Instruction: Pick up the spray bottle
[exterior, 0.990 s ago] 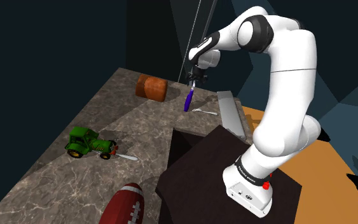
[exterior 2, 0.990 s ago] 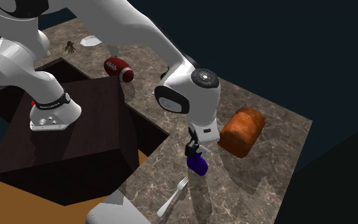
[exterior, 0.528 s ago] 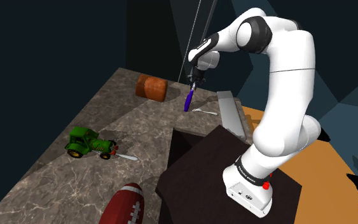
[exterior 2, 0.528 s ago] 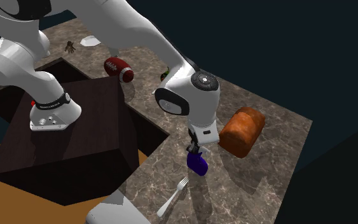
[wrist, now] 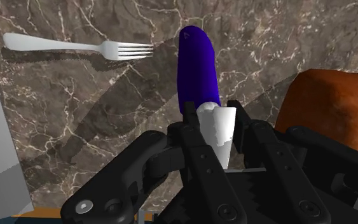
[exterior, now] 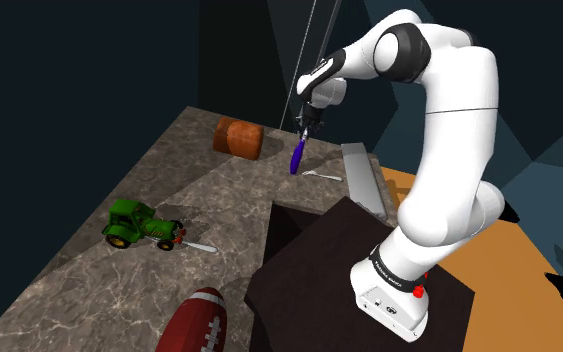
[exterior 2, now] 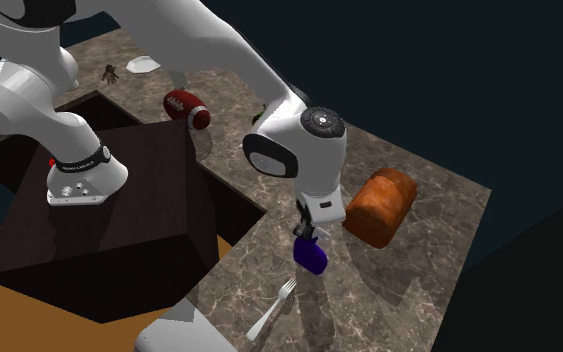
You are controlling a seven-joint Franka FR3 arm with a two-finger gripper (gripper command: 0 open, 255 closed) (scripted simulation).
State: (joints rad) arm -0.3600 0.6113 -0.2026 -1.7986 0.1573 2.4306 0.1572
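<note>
Several objects sit on the dark marbled tabletop. In order from the shoulder view's left:

- A green toy tractor stands near the edge.
- A red-brown football lies in front of it.
- A brown loaf rests at the far end.

Just beside the loaf hangs the spray bottle, a deep blue-violet body under a white neck, slightly tilted, directly beneath the black hand. Further right come a silver fork, a grey slab and the dark box stand that carries the white arm.

In the wrist view the hand is closed around the bottle's white neck — one finger presses each side — and the body points away from the camera, between fork and loaf.

In the second exterior view the bottle is below the hand, above the fork and left of the loaf. Whether its base touches the surface cannot be told.
</note>
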